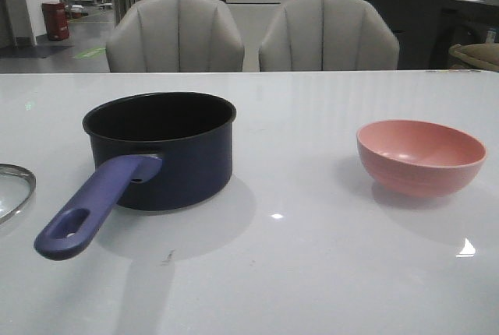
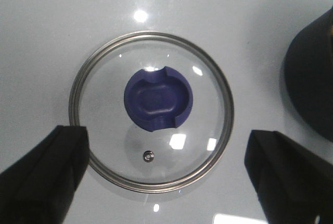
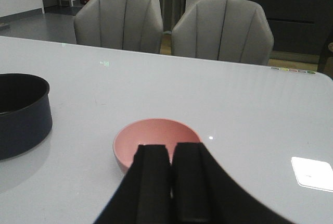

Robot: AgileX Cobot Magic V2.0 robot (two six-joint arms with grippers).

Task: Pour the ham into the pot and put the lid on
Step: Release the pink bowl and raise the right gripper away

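The dark navy pot (image 1: 168, 160) stands left of centre on the table, its purple-blue handle (image 1: 93, 210) pointing toward the front edge. The clear glass lid (image 2: 151, 110) lies flat on the table left of the pot, dark blue knob (image 2: 158, 99) up; only its rim shows in the front view (image 1: 12, 187). My left gripper (image 2: 166, 146) hovers above the lid, open wide and holding nothing. My right gripper (image 3: 171, 148) is shut and empty, just short of a salmon-pink bowl (image 3: 156, 133). The ham is hidden from view. Neither gripper shows in the front view.
The pink bowl (image 1: 421, 156) sits at the right of the white table (image 1: 312, 273). Two grey chairs (image 1: 175, 35) (image 1: 327, 35) stand behind the far edge. The pot's wall (image 2: 312, 78) is close beside the lid.
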